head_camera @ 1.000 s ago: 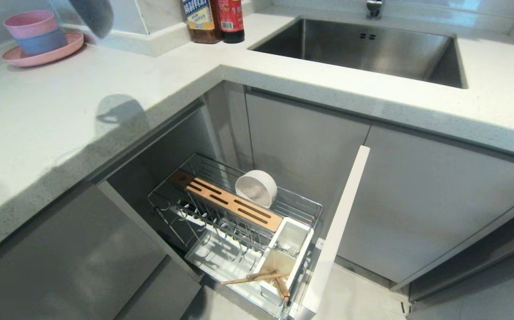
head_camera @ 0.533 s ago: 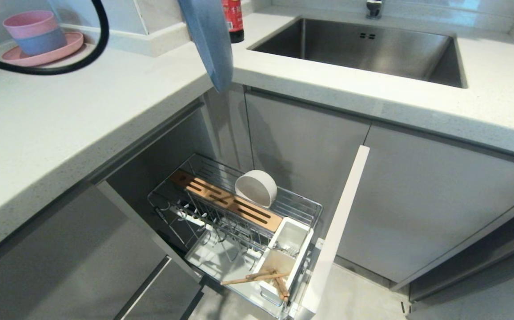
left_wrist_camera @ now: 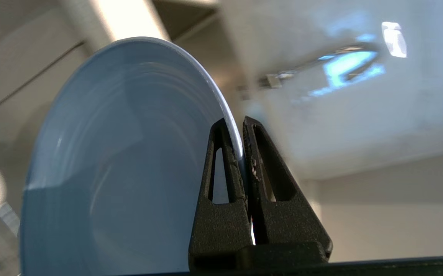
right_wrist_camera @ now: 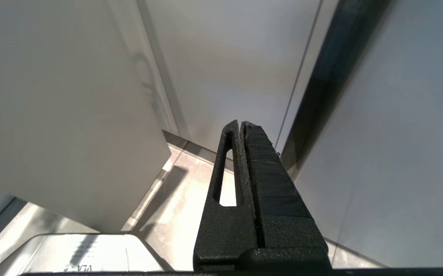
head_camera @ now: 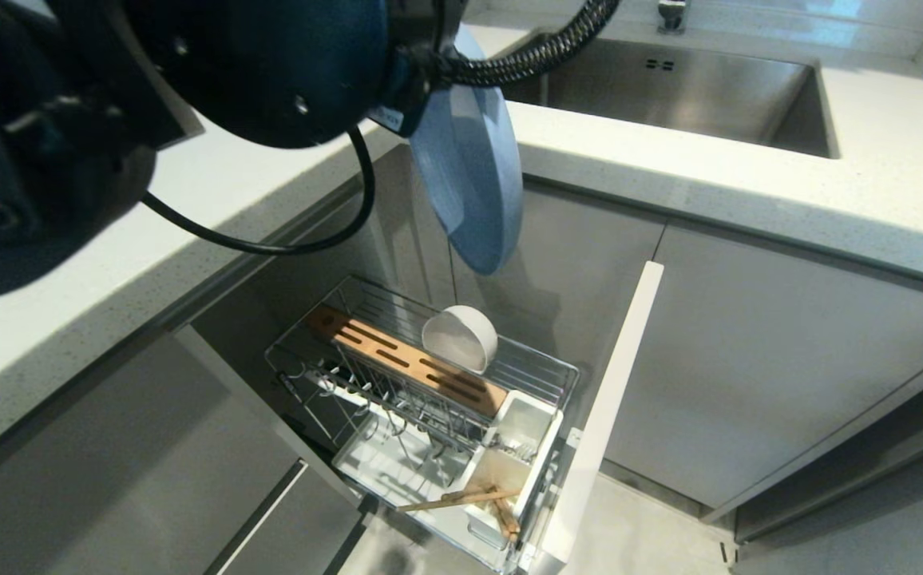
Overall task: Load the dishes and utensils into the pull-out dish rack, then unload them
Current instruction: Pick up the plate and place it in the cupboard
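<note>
The chrome wire pull-out dish rack (head_camera: 541,369) stands drawn out of the grey lower cabinets, its narrow white door front (head_camera: 609,407) at the 3 o'clock side in the head view. Inside it, the small cream-white round bowl (head_camera: 461,337) lies tipped on its side in the far compartment, at about 1 o'clock of the slotted wooden knife block (head_camera: 406,363), which runs across the middle of the basket. On the near side of the block the rows of chrome plate prongs (head_camera: 398,403) stand bare above a white plastic tray (head_camera: 382,463). At 5 o'clock of the block sits the white plastic cutlery holder (head_camera: 537,419); its nearer compartment holds the pair of thin light wooden chopsticks (head_camera: 461,499), one leaning out over the tray, the other tucked lower in the holder. A slim silver metal fork (head_camera: 516,451) shows in the holder, though which compartment it occupies is hard to tell.

The large round pale blue plate (head_camera: 469,176) hangs on edge in the air, at 12 o'clock above the rack and in front of the white speckled counter (head_camera: 709,172). The left gripper (left_wrist_camera: 241,138) is clamped on the plate's rim, one finger on each face. The right gripper (right_wrist_camera: 240,126) is parked low beside the cabinet fronts, its fingers pressed together on nothing.
</note>
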You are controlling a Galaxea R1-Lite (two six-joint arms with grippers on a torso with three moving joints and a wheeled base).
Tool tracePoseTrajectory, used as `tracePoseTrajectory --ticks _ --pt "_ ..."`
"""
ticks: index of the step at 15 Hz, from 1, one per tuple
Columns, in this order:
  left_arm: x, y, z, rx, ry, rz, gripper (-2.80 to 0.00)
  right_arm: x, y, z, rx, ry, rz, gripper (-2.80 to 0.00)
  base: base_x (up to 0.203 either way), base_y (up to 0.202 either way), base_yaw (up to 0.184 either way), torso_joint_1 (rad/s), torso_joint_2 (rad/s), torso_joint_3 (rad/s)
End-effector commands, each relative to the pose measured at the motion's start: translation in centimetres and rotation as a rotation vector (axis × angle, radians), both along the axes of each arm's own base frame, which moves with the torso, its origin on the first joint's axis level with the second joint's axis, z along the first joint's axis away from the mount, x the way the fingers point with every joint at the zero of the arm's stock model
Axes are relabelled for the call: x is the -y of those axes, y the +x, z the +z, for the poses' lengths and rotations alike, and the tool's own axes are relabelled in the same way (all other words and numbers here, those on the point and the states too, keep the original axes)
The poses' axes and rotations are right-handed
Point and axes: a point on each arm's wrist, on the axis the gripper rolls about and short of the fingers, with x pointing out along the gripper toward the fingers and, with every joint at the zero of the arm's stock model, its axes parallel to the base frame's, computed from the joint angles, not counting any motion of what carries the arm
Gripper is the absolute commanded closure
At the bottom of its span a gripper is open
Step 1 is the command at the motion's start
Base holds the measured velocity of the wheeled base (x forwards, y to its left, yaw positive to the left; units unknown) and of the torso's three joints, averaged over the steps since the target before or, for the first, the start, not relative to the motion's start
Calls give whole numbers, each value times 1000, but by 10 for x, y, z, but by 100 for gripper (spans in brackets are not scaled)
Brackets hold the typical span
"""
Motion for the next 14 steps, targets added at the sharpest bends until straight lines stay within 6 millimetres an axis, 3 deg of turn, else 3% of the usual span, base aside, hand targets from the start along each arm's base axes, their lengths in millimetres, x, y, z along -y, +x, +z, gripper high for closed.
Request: tracePoseTrajectory --ticks 1,3,9,14 --pt "15 8 -17 -43 22 25 0 0 0 0 -2 0 0 0 0 0 0 0 0 0" --pt "22 8 -35 -130 3 48 0 0 0 0 -2 0 0 0 0 0 0 0 0 0" --pt "35 13 -114 -384 65 162 0 0 0 0 -2 0 0 0 0 0 0 0 0 0" --pt "18 35 -125 -399 -36 246 0 0 0 0 -2 0 0 0 0 0 0 0 0 0"
